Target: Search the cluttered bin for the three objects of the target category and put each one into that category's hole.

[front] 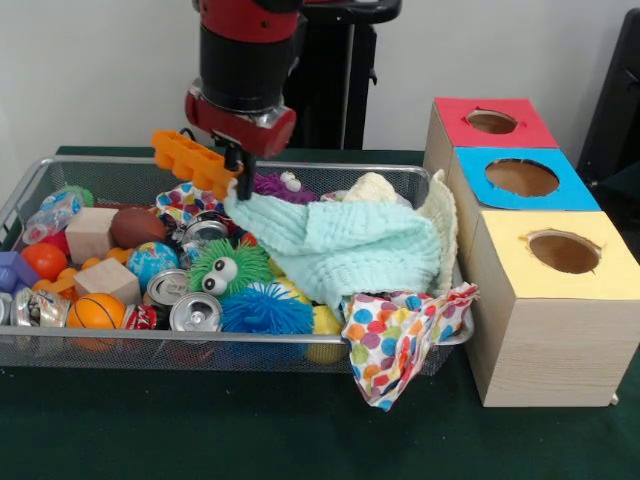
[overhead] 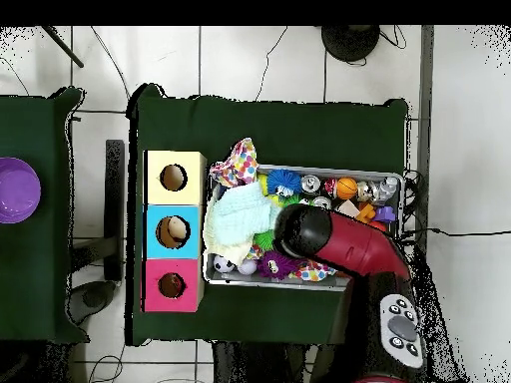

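My red and black arm [front: 247, 55] comes straight down from above, its thick black wrist section capped by a red collar just over my small dark gripper [front: 241, 160]. The gripper hangs low and points downward (its tips are too small and dark for me to say how they stand). From overhead, my arm [overhead: 339, 249] reaches up from the base at the bottom and bends inward, its rounded black elbow end hiding the gripper beneath it.

Wire-mesh metal bin [front: 120, 180]; shiny cans [front: 195, 312]; waffle-weave cloth [front: 340, 245]; boxes [front: 545, 330] seemingly wood.
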You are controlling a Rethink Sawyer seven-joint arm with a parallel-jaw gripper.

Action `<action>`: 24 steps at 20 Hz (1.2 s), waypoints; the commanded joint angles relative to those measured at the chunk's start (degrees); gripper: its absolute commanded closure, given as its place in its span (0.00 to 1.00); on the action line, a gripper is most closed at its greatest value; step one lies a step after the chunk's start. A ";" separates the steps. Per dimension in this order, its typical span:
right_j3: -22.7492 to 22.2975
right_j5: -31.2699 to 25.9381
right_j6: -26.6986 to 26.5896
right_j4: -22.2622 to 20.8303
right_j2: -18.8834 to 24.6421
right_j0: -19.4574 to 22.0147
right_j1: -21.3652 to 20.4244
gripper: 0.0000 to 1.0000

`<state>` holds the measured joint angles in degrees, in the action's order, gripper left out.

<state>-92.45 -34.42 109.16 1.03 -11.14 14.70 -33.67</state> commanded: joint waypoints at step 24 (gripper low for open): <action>9.43 0.90 -8.94 -14.12 9.69 14.17 0.07 1.00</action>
<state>-84.89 -35.67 109.16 -8.75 -8.99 25.54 -35.45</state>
